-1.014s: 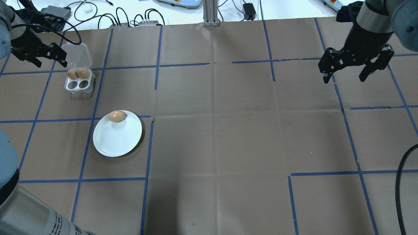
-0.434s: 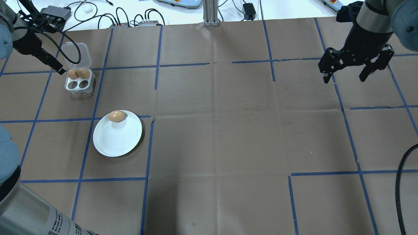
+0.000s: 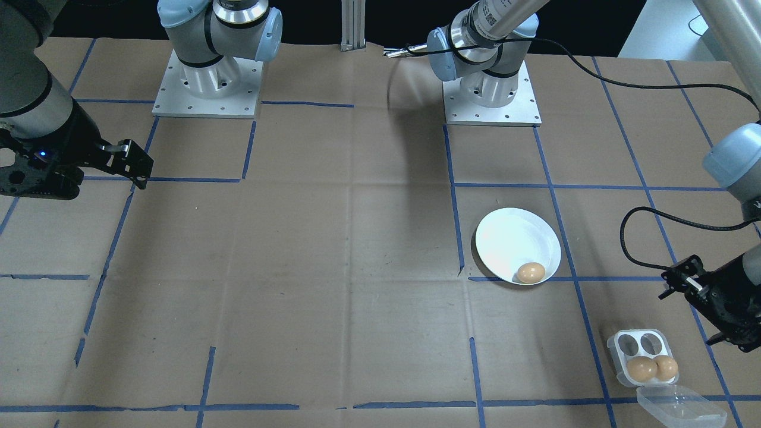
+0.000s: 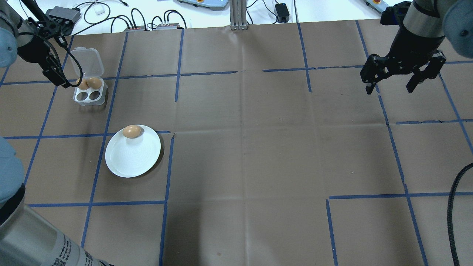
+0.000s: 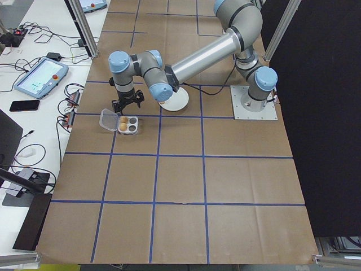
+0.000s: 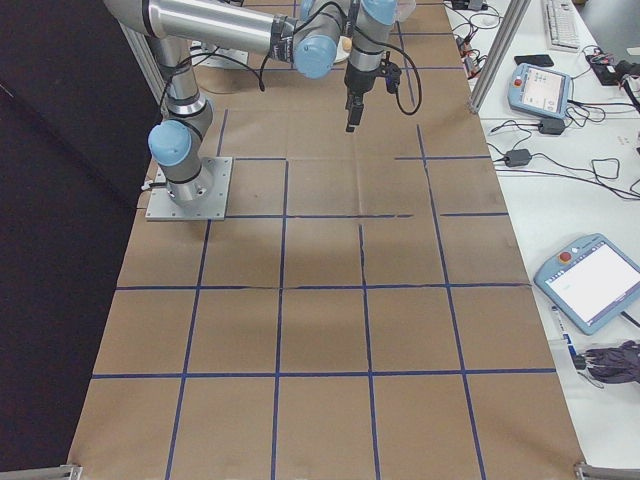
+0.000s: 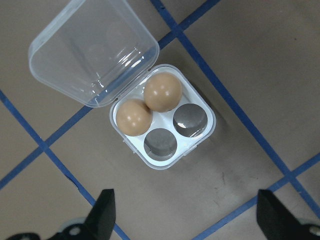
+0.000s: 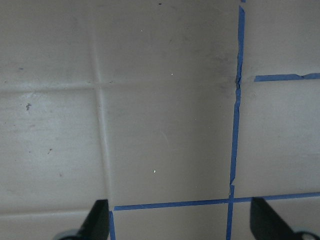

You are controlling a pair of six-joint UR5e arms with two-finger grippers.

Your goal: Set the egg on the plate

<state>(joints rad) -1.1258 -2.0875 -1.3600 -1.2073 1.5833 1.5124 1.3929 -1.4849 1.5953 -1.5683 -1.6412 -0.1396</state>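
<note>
The white plate (image 4: 133,159) lies left of centre on the table, with one brown egg (image 4: 132,131) resting at its far rim; the front view shows both the plate (image 3: 511,238) and this egg (image 3: 530,272). Two more eggs (image 7: 162,92) sit side by side in the clear four-cup tray (image 7: 202,142) beyond the plate, its lid (image 7: 92,50) folded open. My left gripper (image 4: 61,79) hovers open just left of the tray (image 4: 88,96), nothing between its fingers. My right gripper (image 4: 390,89) hangs open and empty over the far right of the table.
Brown paper with blue tape lines covers the table (image 4: 244,155). Cables and small boxes (image 4: 147,22) lie along the far edge. A black cable (image 4: 452,207) hangs at the right edge. An aluminium post (image 4: 236,14) stands at the far middle.
My left gripper has swung round almost in place beside the egg tray. The right arm, the plate and its egg have not moved.
</note>
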